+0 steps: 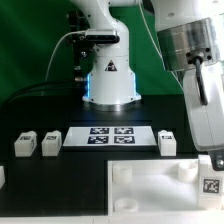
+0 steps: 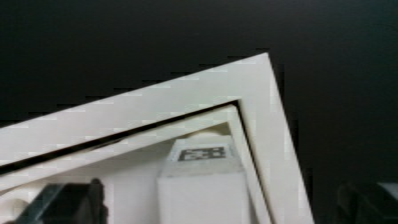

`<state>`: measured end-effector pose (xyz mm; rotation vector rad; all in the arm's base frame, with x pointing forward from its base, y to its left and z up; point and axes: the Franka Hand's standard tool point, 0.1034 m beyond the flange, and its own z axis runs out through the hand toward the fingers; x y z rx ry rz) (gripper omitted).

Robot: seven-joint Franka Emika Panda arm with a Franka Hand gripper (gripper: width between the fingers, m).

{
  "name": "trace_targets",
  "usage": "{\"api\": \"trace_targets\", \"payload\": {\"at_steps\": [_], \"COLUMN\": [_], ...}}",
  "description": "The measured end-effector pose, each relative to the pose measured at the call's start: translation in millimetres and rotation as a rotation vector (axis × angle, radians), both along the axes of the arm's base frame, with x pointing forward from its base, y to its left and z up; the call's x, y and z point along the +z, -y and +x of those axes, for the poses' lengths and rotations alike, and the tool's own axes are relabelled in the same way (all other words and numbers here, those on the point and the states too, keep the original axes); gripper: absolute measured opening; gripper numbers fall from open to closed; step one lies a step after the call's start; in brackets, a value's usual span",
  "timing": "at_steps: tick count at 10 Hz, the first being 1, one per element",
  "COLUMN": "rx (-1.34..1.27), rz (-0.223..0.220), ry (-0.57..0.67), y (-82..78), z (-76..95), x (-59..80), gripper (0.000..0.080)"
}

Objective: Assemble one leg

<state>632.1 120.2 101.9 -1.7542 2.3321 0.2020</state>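
Observation:
A white leg (image 2: 199, 175) with a black-and-white tag stands upright inside a corner of the large white tray (image 2: 196, 90). In the exterior view this leg (image 1: 210, 184) is at the tray's (image 1: 150, 195) near corner on the exterior view's right. My gripper (image 2: 217, 205) is above it, and its dark fingers (image 2: 71, 200) stand wide on either side of the leg without touching it. The gripper is open and shows at the exterior view's right edge (image 1: 211, 165). Three more legs lie on the table: two on the left (image 1: 22, 145) (image 1: 49, 145) and one on the right (image 1: 167, 143).
The marker board (image 1: 110, 135) lies flat in front of the robot base (image 1: 110, 85). A small white object (image 1: 2, 177) shows at the exterior view's left edge. The tray has raised walls and round corner sockets (image 1: 122, 175).

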Motion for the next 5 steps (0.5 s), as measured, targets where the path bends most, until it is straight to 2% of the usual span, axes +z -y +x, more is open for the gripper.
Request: {"api": "trace_targets", "payload": {"at_steps": [5], "rx": [0.013], "rz": [-0.001], "ry": [0.001], "y": [-0.5], "z": [-0.4], "x": [-1.1], "gripper": [0.065]}}
